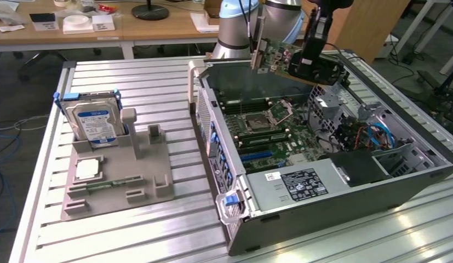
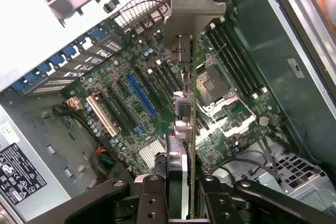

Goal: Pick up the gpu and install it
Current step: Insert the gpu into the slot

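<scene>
The gpu (image 1: 279, 56) hangs in the air over the far end of the open computer case (image 1: 401, 181), tilted, with its metal bracket toward the exterior view's left. My gripper (image 1: 313, 59) is shut on the card's dark fan side. In the wrist view the gpu (image 2: 191, 103) is seen edge-on, its silver bracket (image 2: 191, 3) pointing away. My gripper (image 2: 185, 195) clamps it from both sides. Below lies the green motherboard (image 2: 105, 82) with a blue slot (image 2: 140, 94) and a bare processor socket (image 2: 215, 85).
A silver hard drive (image 1: 98, 123) stands in a grey holder (image 1: 116, 170) on the slatted table at the exterior view's left, with a green memory stick (image 1: 102, 186) low on it. Inside the case are a power supply (image 1: 299, 186) and blue cables (image 1: 372, 134).
</scene>
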Robot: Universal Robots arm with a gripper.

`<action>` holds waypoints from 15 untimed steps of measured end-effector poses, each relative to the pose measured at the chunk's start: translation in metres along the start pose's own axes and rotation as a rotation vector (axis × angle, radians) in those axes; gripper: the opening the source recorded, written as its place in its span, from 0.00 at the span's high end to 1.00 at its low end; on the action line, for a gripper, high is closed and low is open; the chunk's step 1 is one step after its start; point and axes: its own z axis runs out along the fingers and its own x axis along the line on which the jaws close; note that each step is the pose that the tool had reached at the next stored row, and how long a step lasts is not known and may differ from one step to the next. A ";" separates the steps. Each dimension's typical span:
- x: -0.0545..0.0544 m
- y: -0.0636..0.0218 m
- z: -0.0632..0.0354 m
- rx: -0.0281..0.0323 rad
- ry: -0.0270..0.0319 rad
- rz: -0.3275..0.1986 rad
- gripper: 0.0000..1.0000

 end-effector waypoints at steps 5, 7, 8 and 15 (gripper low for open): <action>0.000 0.0000 0.0000 -0.0002 -0.0011 -0.038 0.72; 0.000 0.0000 0.0000 -0.0004 -0.0016 -0.054 0.72; 0.000 0.0000 0.0000 -0.0005 -0.0019 -0.062 0.72; 0.000 0.0000 0.0000 -0.0008 -0.0036 -0.120 0.72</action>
